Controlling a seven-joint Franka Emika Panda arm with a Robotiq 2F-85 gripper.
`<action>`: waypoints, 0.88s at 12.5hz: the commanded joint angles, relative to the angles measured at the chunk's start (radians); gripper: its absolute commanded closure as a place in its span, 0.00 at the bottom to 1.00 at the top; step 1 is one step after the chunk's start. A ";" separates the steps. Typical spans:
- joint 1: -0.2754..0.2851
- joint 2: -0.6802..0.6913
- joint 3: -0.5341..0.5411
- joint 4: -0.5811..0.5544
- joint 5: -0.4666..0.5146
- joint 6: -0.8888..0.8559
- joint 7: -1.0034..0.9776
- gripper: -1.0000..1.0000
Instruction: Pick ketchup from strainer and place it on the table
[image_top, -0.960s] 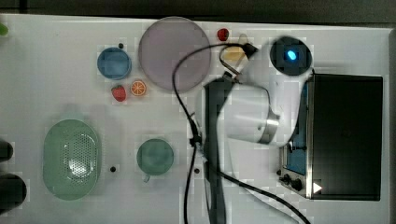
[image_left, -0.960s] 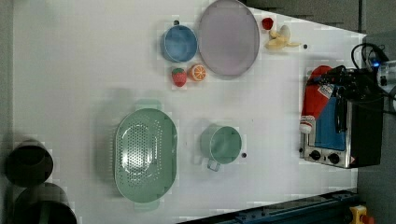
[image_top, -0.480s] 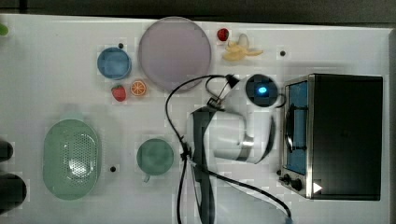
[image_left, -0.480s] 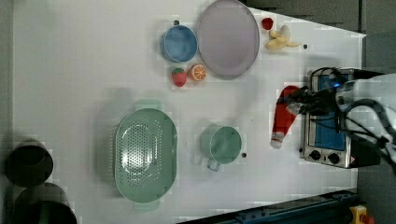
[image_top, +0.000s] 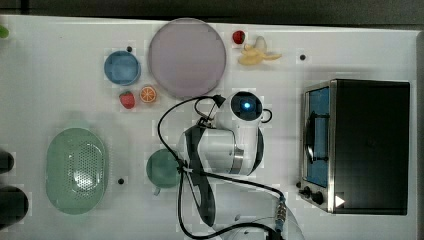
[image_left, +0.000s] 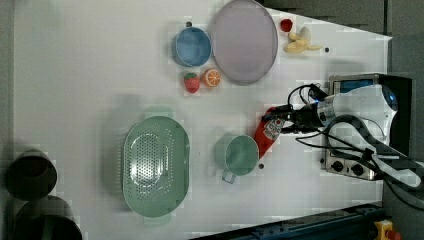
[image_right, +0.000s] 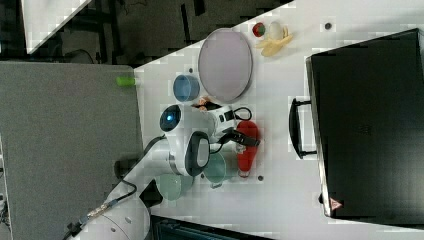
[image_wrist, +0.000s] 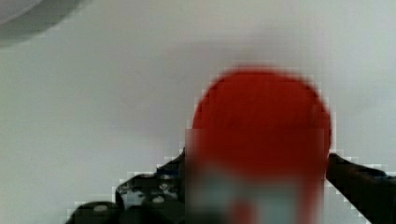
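Ketchup (image_left: 267, 135): glossy red tapered squeeze bottle, between the gripper (image_left: 286, 121) fingers; whether they clamp it cannot be told. Beside round teal mug (image_left: 239, 155).

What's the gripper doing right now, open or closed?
Gripper: jaws on either side of the ketchup; whether gripping or released cannot be told.
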 joint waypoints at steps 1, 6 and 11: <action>-0.018 -0.136 -0.002 0.043 0.007 -0.001 -0.029 0.00; -0.017 -0.324 0.008 0.208 0.009 -0.272 0.135 0.00; -0.016 -0.415 0.010 0.438 0.010 -0.565 0.319 0.00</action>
